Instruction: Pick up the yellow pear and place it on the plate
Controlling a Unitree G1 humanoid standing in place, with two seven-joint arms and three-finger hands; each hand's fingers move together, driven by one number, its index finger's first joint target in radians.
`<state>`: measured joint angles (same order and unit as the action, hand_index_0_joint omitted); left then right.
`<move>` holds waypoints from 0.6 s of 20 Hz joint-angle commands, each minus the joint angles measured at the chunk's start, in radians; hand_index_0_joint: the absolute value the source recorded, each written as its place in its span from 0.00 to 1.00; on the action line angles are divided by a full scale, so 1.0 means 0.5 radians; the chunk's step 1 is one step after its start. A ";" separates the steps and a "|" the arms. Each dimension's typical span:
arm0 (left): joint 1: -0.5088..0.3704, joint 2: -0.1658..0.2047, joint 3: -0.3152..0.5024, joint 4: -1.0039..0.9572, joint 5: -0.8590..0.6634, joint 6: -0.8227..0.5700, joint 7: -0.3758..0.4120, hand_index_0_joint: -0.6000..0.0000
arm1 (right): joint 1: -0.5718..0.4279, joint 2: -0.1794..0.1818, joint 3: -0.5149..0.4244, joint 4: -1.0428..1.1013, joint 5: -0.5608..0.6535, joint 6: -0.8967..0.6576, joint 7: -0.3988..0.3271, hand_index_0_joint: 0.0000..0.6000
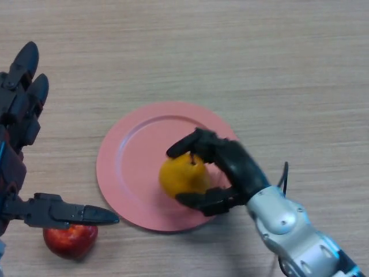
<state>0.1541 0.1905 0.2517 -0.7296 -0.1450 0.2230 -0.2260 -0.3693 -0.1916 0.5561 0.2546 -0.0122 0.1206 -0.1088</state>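
Round yellow pear [183, 176] over pink plate [130, 167], right hand [230, 167] curled around it, left hand [23, 115] spread

**Inspector:** State the colours, item by item.

**Assistant:** The pear [183, 176] is a warm yellow shading toward orange, with a small dark stem spot at its top. The plate [130, 167] is a plain salmon pink, no pattern, its rim slightly lighter than the inner well.

**Inspector:** The hands?

**Assistant:** The right hand [230, 170] is black; the forearm behind it is silver-grey with a pale blue accent. The left hand [26, 98] is black with dark navy tones and a touch of red at the wrist.

**Inspector:** Remaining items?

**Assistant:** The apple [70, 239] is red with a pale sheen. The table [259, 57] is light beige wood with fine horizontal grain.
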 commanded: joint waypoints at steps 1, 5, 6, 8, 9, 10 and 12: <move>-0.022 0.038 0.108 -0.101 -0.027 -0.325 0.016 1.00 | -0.187 0.003 -0.001 0.052 -0.015 -0.375 -0.209 1.00; -0.017 0.039 0.138 -0.091 -0.041 -0.316 0.006 1.00 | -0.238 0.003 0.059 0.132 -0.041 -0.180 -0.270 1.00; -0.017 0.038 0.140 -0.088 -0.031 -0.322 0.005 1.00 | -0.252 0.003 0.065 0.145 -0.050 -0.173 -0.259 1.00; -0.021 0.035 0.124 -0.077 -0.004 -0.331 0.005 1.00 | -0.239 0.003 0.055 0.119 -0.052 -0.151 -0.219 1.00; -0.024 0.035 0.121 -0.075 -0.001 -0.333 0.006 1.00 | -0.237 0.003 0.052 0.111 -0.056 -0.149 -0.210 0.83; -0.025 0.035 0.119 -0.074 0.001 -0.335 0.008 1.00 | -0.236 0.003 0.047 0.103 -0.055 -0.149 -0.198 0.67; -0.031 0.035 0.104 -0.067 0.011 -0.348 0.015 1.00 | -0.220 0.003 0.013 0.040 -0.079 -0.153 -0.135 0.25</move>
<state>0.1601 0.1903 0.2532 -0.7194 -0.1380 0.2146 -0.2265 -0.4267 -0.1979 0.6384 0.3255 -0.0309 0.1411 -0.1528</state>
